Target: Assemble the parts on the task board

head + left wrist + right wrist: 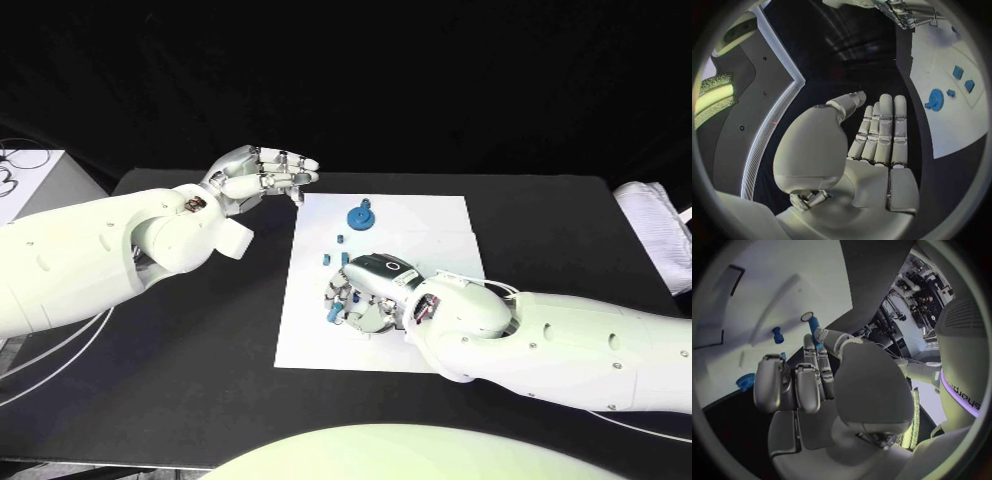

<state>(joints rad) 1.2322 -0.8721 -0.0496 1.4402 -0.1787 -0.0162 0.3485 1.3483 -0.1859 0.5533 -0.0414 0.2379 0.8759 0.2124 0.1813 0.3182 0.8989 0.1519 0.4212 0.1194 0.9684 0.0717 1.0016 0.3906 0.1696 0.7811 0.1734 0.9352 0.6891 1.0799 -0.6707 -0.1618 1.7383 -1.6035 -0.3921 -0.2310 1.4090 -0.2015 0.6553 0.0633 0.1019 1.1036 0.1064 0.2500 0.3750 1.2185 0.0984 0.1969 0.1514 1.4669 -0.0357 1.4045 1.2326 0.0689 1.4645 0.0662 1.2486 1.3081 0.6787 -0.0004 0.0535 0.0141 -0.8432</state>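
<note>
The white task board (418, 225) lies mid-table. A blue gear (362, 215) sits near its far edge, with small blue pieces (338, 239) just in front of it. My right hand (372, 295) hovers low over the board's left-middle and pinches a blue peg (813, 325) between thumb and a finger; the peg (335, 312) pokes out by the fingertips. Another small blue part (777, 335) stands on the board beyond it. My left hand (263, 175) is raised off the board's far left corner, fingers (879, 130) straight and holding nothing. The gear (936, 99) lies past them.
Black table (188, 380) surrounds the board. A white box (36, 180) sits at the far left edge and a white cloth-like thing (656, 225) at the far right edge.
</note>
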